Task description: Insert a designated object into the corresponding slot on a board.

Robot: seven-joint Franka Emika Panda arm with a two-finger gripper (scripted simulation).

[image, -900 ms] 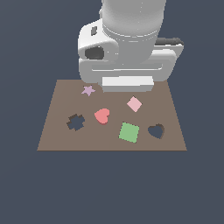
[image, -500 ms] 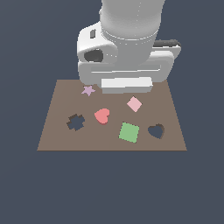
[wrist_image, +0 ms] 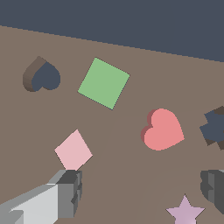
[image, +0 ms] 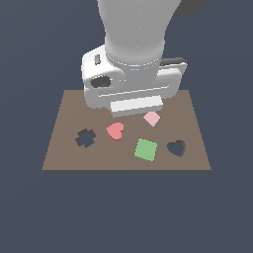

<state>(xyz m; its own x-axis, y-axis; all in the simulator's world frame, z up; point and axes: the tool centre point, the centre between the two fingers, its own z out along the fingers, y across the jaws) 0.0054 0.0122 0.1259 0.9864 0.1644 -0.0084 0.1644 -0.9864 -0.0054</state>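
The salmon-red heart (image: 115,131) lies flat on the brown board (image: 64,113), between the cross hole and the green square. It also shows in the wrist view (wrist_image: 163,130). The dark heart-shaped slot (image: 176,147) is near the board's corner on the exterior view's right, and it also shows in the wrist view (wrist_image: 43,77). My gripper (wrist_image: 142,190) is open and empty, above the board's back part, apart from the heart. One finger (wrist_image: 65,192) is beside the pink diamond. In the exterior view the arm's hand (image: 133,84) hides the fingers.
A green square (image: 146,149) lies between the heart and the slot. A pale pink diamond (image: 152,118) lies just under the hand. A cross-shaped hole (image: 85,138) is on the exterior view's left. A pink star (wrist_image: 185,211) shows only in the wrist view.
The hand has come lower and forward over the board's back part. It now hides the pink star in the exterior view. The pieces have not moved.
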